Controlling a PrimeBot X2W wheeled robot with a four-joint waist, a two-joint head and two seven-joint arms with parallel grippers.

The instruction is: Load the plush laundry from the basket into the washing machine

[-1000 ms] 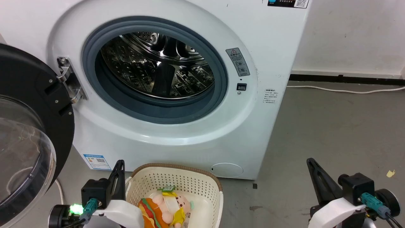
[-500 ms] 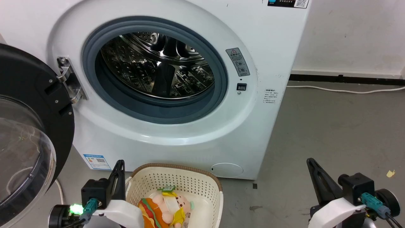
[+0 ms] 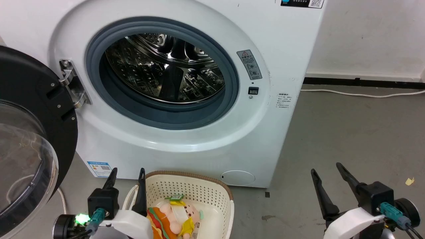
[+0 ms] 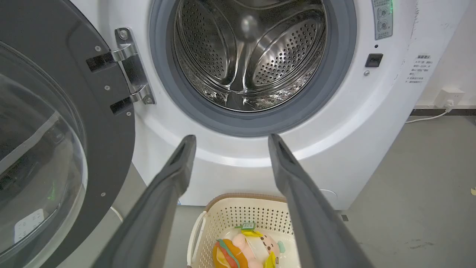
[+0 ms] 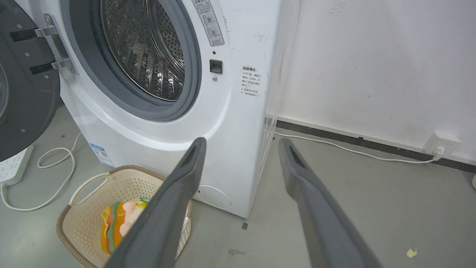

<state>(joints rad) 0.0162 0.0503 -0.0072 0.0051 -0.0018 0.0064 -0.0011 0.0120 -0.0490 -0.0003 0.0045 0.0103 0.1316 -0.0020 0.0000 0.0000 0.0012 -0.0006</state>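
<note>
Two plush toys (image 3: 172, 217), a pink-faced doll in yellow and an orange burger, lie in the cream basket (image 3: 202, 186) on the floor before the washing machine (image 3: 186, 139). The black-rimmed door (image 3: 30, 132) hangs open at left; the steel drum (image 3: 166, 69) holds nothing. My left gripper (image 3: 127, 175) stands open just left of the basket, empty (image 4: 228, 143). My right gripper (image 3: 327, 170) stands open over bare floor at right (image 5: 241, 147).
A white power strip (image 5: 11, 165) and looped cable (image 5: 55, 178) lie on the floor left of the machine. A white cord (image 3: 362, 95) runs along the dark baseboard to a wall socket (image 5: 440, 143). A yellow scrap (image 3: 410, 181) lies on the grey floor at right.
Both grippers have opened: each showed its fingers together before and now shows them spread apart. Toys, basket and door have not moved.
</note>
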